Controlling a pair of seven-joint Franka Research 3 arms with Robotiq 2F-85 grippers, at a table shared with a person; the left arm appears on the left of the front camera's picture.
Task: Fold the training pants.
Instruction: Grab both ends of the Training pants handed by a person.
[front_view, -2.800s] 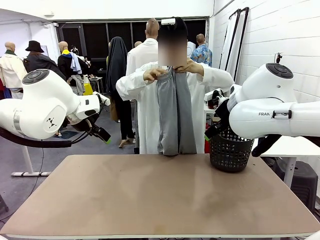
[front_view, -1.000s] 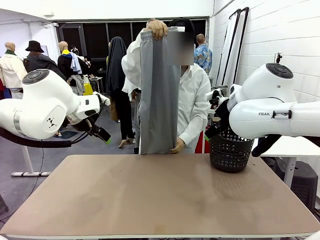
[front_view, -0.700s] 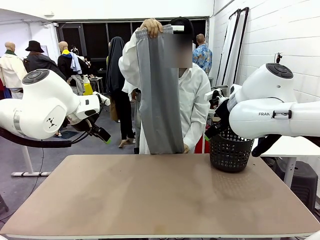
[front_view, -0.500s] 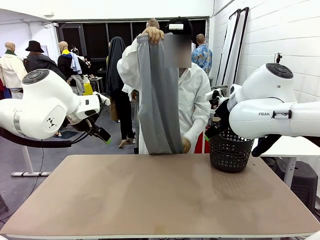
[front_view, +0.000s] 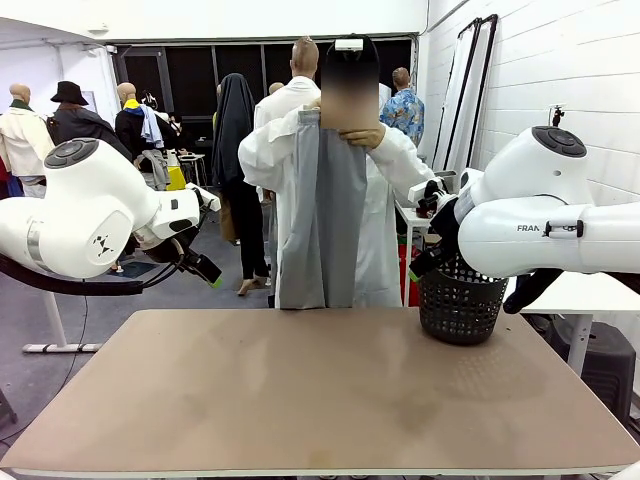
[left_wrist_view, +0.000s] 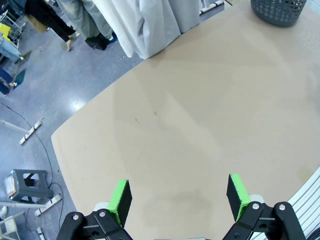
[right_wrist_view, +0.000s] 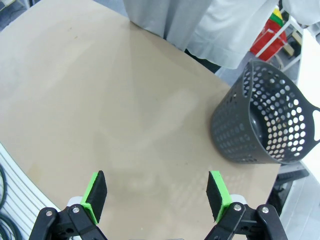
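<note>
Two open, empty units, left gripper (left_wrist_view: 177, 196) and right gripper (right_wrist_view: 156, 195), above one table (front_view: 300, 400); one basket (front_view: 460, 305) far right; one hand (front_view: 362, 137) clutches training pants (front_view: 330, 220) (beyond far edge).

The basket (front_view: 462, 300) stands on the counter (front_view: 300, 400), at its far right corner. Behind the far edge, the training pants (front_view: 325, 220) hang before a person (front_view: 383, 245).

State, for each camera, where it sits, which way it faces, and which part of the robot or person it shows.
Front: between the arms, facing across the table at the person holding up grey pants; left arm, right arm.
Left wrist: above, facing down; open left fingers.
Right wrist: likewise; open right fingers.
Both wrist views share table and basket.
</note>
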